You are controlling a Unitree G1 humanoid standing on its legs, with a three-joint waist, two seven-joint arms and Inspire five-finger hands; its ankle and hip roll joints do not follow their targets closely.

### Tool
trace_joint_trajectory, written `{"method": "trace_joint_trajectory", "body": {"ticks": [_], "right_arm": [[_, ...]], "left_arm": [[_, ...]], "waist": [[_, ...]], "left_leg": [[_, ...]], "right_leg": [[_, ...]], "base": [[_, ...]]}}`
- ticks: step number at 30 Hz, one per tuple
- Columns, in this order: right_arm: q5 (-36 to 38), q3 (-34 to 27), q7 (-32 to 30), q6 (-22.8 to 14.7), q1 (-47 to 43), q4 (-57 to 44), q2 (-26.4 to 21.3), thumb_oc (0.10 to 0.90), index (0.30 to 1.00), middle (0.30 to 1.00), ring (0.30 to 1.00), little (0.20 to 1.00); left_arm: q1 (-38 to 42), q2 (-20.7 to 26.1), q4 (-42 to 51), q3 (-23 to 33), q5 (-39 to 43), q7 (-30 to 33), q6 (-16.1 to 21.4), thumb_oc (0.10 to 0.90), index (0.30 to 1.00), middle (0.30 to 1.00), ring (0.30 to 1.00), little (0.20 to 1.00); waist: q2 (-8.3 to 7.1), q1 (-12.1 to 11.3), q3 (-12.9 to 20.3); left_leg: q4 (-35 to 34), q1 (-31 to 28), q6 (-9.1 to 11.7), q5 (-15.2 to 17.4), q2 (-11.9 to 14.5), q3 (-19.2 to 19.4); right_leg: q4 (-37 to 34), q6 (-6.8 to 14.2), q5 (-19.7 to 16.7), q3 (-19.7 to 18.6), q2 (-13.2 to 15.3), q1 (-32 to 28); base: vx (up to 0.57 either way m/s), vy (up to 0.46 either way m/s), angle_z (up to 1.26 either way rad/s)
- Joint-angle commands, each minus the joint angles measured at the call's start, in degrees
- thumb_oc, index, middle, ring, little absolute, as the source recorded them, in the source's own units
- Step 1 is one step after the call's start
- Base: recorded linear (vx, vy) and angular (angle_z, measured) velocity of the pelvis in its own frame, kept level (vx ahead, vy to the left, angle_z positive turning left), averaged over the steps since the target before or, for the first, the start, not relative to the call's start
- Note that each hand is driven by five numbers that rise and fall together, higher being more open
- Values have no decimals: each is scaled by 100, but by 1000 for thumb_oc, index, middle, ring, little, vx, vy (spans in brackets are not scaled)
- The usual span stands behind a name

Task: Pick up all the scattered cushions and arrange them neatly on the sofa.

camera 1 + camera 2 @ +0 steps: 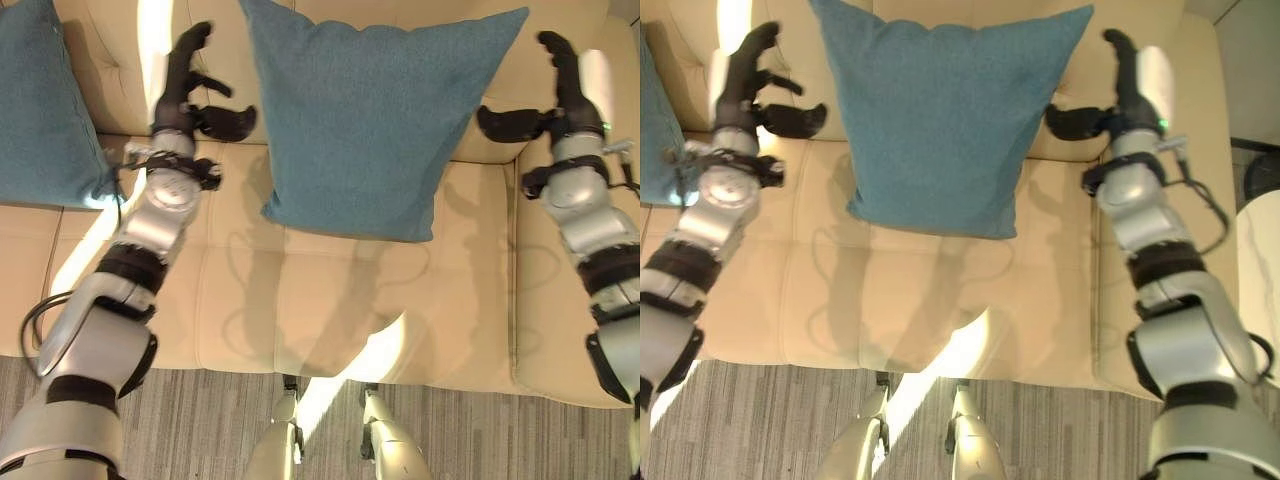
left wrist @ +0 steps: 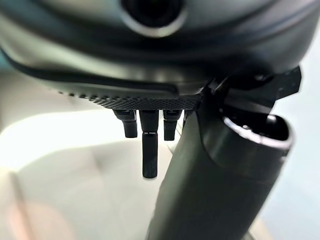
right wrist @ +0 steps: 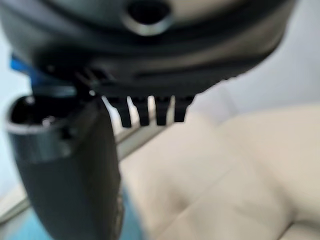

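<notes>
Blue cushion (image 1: 365,120) is leaning upright against the sofa (image 1: 330,310) backrest, sitting squarely between the two hands. Left hand (image 1: 190,95) and right hand (image 1: 550,100) are hovering just off its left and right edges, both spread open, gripping nothing, about equally near. A second blue cushion (image 1: 40,100) is resting far left on the seat, beyond the left arm.

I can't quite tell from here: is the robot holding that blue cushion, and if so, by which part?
Nothing is held. The left hand and right hand are open, apart from either side of the blue cushion, which leans on the sofa back.
</notes>
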State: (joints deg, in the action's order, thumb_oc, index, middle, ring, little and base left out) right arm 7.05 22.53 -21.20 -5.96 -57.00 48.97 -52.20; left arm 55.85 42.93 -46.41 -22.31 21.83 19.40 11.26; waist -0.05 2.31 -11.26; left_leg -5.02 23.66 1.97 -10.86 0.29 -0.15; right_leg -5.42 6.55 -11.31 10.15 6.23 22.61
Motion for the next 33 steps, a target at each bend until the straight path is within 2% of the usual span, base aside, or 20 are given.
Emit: {"method": "trace_joint_trajectory", "body": {"ticks": [1,4,7,9,11,14,15,18,19,20,21,22,25,29,31,33], "right_arm": [[-14,-454,-132,-227,660,-185,-498,800,900,900,900,900],[-29,-1143,-75,-330,1587,-807,-388,800,900,900,900,900],[-68,-1925,0,-440,2722,-1448,16,800,900,900,900,900],[-117,-2134,28,-454,3111,-1648,198,800,900,900,900,900],[-313,-2614,302,-497,4324,-2229,1056,800,900,900,900,900],[-357,-2764,369,-492,4655,-2383,1271,800,900,900,900,900],[-407,-2834,422,-502,4957,-2463,1536,800,900,900,900,900],[-415,-2946,665,-512,5602,-2372,2212,800,900,900,900,900],[-416,-2944,665,-513,5612,-2376,2212,800,900,900,900,900],[-426,-2916,743,-499,5791,-2132,2415,800,900,900,900,900],[-425,-2918,744,-503,5795,-2130,2415,800,900,900,900,900],[-408,-2839,805,-505,5898,-1878,2589,800,900,900,900,900],[-324,-2626,954,-511,6115,-1188,2926,800,900,900,900,900],[-316,-2557,975,-505,6187,-958,3001,800,900,900,900,900],[-209,-2472,1040,-489,6216,-585,3090,800,900,900,900,900],[-128,-2311,1083,-440,6239,-70,3197,800,900,900,900,900]], "left_arm": [[-509,385,-125,377,-137,22,326,800,900,900,900,900],[-1355,332,484,916,-127,-28,411,800,900,900,900,900],[-2412,87,1315,1403,-261,-116,448,800,900,900,900,900],[-2768,-102,1571,1529,-303,-144,437,800,900,900,900,900],[-4174,-947,2314,2014,-388,-393,411,800,900,900,900,900],[-4553,-1115,2420,2126,-435,-486,365,800,900,900,900,900],[-4901,-1310,2401,2216,-475,-598,306,800,900,900,900,900],[-5755,-1900,1645,2371,-454,-995,52,800,900,900,900,900],[-5757,-1899,1633,2368,-452,-1000,62,800,900,900,900,900],[-5907,-2000,900,2235,-750,-1181,-55,800,900,900,900,900],[-5899,-2001,879,2229,-753,-1182,-41,800,900,900,900,900],[-5996,-2176,92,2176,-983,-1265,-186,800,900,900,900,900],[-6096,-2435,-1521,2219,-1570,-1280,-378,800,900,900,900,900],[-6141,-2480,-1825,2327,-1558,-1252,-423,800,900,900,900,900],[-6171,-2461,-1948,2318,-1618,-1238,-432,800,900,900,900,900],[-6124,-2410,-1881,2145,-1730,-1235,-417,800,900,900,900,900]], "waist": [[-170,-51,874],[-177,-35,925],[-184,-46,985],[-192,-57,1006],[-203,-89,991],[-203,-98,997],[-197,-113,983],[-169,-131,1018],[-167,-131,1012],[-153,-124,1034],[-153,-130,1025],[-153,-132,1035],[-166,-111,1089],[-178,-102,1103],[-193,-107,1101],[-215,-100,965]], "left_leg": [[2,-176,416,572,166,274],[2,-257,407,608,185,272],[2,-399,399,658,221,267],[2,-465,400,673,227,265],[2,-731,375,745,250,243],[2,-824,372,764,256,242],[2,-929,364,791,265,249],[2,-1196,333,833,294,269],[2,-1212,334,838,295,269],[2,-1343,323,852,301,284],[2,-1358,324,857,302,286],[2,-1498,314,874,305,312],[2,-1797,310,923,330,333],[2,-1911,322,948,360,312],[2,-2017,323,958,394,281],[2,-2134,335,920,460,210]], "right_leg": [[42,427,437,-31,46,60],[42,415,465,-36,46,-22],[42,402,525,-27,59,-177],[42,401,553,-18,58,-250],[42,369,651,20,58,-537],[42,359,679,31,51,-633],[42,353,710,37,46,-734],[42,327,760,83,48,-989],[42,327,764,83,46,-1004],[42,323,781,95,33,-1136],[42,323,784,94,32,-1150],[42,316,802,100,19,-1305],[42,275,884,97,-31,-1639],[42,239,952,78,-81,-1786],[42,188,1020,43,-141,-1915],[42,103,1090,5,-246,-2100]], "base": [[38,-22,-3],[7,-4,-1],[49,-19,3],[44,-20,2],[73,-36,-6],[29,-13,-4],[28,-14,-4],[44,-9,-3],[15,7,-5],[3,5,-5],[0,0,0],[0,0,0],[-10,-4,1],[10,-29,3],[9,-65,3],[-52,-98,18]]}}
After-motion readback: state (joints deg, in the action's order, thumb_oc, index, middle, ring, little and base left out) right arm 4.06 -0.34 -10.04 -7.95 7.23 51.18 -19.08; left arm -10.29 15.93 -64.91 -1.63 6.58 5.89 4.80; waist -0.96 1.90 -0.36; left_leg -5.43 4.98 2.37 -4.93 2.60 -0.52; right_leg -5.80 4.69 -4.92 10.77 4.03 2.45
